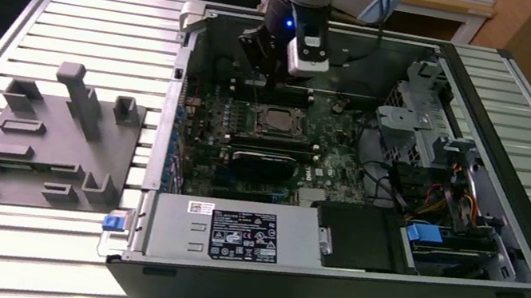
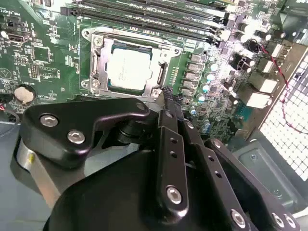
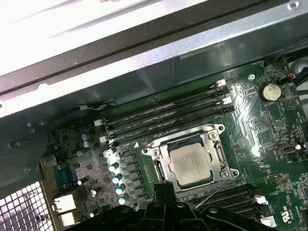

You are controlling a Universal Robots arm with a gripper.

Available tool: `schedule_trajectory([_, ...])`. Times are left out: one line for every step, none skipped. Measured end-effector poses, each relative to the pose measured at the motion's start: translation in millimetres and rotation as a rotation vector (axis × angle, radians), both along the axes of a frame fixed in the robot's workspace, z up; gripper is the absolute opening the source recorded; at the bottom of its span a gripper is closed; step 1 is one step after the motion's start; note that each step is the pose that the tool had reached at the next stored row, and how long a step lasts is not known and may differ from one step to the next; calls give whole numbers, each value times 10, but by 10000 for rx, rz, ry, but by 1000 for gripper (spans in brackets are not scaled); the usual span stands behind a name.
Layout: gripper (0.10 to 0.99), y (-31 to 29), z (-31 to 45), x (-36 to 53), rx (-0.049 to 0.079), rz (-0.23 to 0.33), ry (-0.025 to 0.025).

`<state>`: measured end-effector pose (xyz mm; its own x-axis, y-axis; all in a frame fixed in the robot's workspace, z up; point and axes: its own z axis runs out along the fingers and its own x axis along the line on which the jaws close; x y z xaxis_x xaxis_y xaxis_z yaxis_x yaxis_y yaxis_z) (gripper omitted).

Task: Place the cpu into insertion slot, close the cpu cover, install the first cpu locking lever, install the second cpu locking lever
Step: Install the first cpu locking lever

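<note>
Second wrist view: the fingers (image 2: 166, 122) are seen drawn together into one narrow tip with nothing between them, so the gripper (image 2: 168, 97) is judged closed and empty. The tip is held just beside one corner of the socket; whether metal is touched there cannot be told. The cpu (image 2: 129, 70) is seated in the insertion slot, its silvery top lying flat and framed by the cpu cover (image 2: 99, 60), which is laid down over the chip's edges, not raised. The first two steps are therefore judged done, and the step in hand is taken to be the work on a locking lever. In the first wrist view a thin metal rod (image 3: 213, 193), judged to be one such lever, is seen running slantwise from the socket's edge toward the gripper, apparently not tucked down along the cover. That step calls for a push on the thin rod by the closed tip, kept off the cover and the nearby memory slots (image 3: 163, 118), until the rod is caught under its hook. Around the socket the green motherboard (image 2: 43, 57) is spread. In the exterior view the open computer case (image 1: 327, 297) is seen lying on a slatted table (image 1: 104, 17), with a grey fixture (image 1: 51, 137) well apart on the exterior view's left.
</note>
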<state>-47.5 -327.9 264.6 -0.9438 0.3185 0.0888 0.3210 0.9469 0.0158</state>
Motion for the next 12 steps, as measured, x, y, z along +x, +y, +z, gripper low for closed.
schedule_trajectory([106, 0, 0, 0, 0, 46, 0])
schedule_trajectory([106, -1, 0, 0, -1, 96, 0])
schedule_trajectory([106, -3, 0, 0, -1, 353, 0])
schedule_trajectory([106, -3, 0, 0, 0, 416, 0])
schedule_trajectory([106, -3, -1, 0, 1, 505, -1])
schedule_trajectory([106, -3, -1, 0, 2, 605, -1])
schedule_trajectory([106, -3, -1, 0, 2, 709, -1])
schedule_trajectory([106, -3, -1, 0, 2, 807, -1])
schedule_trajectory([106, -3, 0, 0, 0, 898, 0])
schedule_trajectory([106, -3, 0, 0, 0, 1000, 0])
schedule_trajectory([106, -4, 0, 0, 1, 1093, -1])
schedule_trajectory([106, -5, 0, 0, 1, 1152, -9])
